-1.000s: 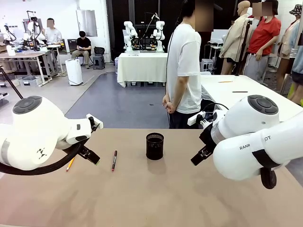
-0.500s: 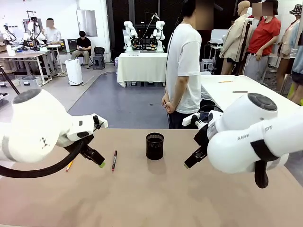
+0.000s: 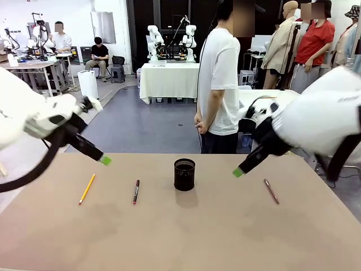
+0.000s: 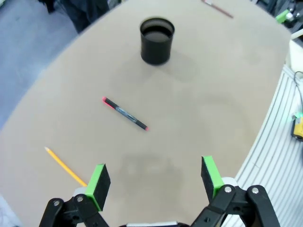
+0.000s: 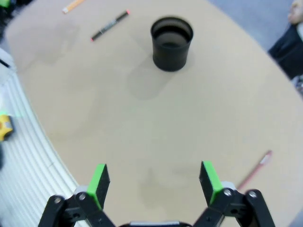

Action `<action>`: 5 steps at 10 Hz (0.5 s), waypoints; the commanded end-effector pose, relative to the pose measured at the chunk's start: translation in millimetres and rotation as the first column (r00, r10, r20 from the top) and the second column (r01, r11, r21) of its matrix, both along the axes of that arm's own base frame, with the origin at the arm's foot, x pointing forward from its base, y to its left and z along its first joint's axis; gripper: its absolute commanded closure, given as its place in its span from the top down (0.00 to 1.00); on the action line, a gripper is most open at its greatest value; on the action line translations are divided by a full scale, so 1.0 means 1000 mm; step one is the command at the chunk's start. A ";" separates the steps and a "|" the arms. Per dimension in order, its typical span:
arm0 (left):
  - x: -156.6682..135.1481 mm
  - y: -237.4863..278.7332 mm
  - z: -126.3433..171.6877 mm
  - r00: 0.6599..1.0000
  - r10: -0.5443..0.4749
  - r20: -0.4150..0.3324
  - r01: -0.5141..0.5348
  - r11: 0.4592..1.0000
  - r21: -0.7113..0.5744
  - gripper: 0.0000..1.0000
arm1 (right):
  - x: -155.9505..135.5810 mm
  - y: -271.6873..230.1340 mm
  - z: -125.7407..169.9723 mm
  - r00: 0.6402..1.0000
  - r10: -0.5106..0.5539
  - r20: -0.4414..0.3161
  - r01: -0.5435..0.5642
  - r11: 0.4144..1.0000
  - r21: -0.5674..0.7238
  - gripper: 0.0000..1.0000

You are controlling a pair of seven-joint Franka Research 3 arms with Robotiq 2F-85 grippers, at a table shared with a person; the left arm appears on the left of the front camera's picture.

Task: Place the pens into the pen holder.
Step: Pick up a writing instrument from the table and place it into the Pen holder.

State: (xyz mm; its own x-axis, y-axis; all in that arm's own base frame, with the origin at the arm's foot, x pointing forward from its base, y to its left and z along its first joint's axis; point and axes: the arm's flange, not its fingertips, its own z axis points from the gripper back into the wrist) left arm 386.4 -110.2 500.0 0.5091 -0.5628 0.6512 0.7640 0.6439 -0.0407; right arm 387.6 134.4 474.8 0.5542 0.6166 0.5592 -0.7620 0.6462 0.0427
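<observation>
Black cylindrical pen holder [image 3: 184, 174] upright; pens [image 3: 136, 191] flat.

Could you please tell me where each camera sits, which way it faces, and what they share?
Front: fixed between the arms, facing across the table at the standing person; left gripper and right gripper show at the sides.
Left wrist: on the left arm, looking down past its own green pads at the table.
Right wrist: on the right arm, likewise.
All three share the pen holder.
</observation>
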 end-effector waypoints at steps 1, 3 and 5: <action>0.007 0.022 0.017 0.994 -0.080 0.069 0.082 0.996 -0.026 1.00 | 0.016 -0.031 0.031 0.990 0.138 0.024 -0.139 0.990 0.040 1.00; 0.011 0.042 0.037 0.984 -0.134 0.117 0.138 0.990 -0.024 1.00 | 0.024 -0.058 0.057 0.988 0.127 0.084 -0.132 0.989 0.063 1.00; 0.015 0.056 0.056 0.987 -0.136 0.089 0.139 0.990 -0.023 1.00 | 0.033 -0.087 0.082 0.982 0.112 0.152 -0.125 0.989 0.078 1.00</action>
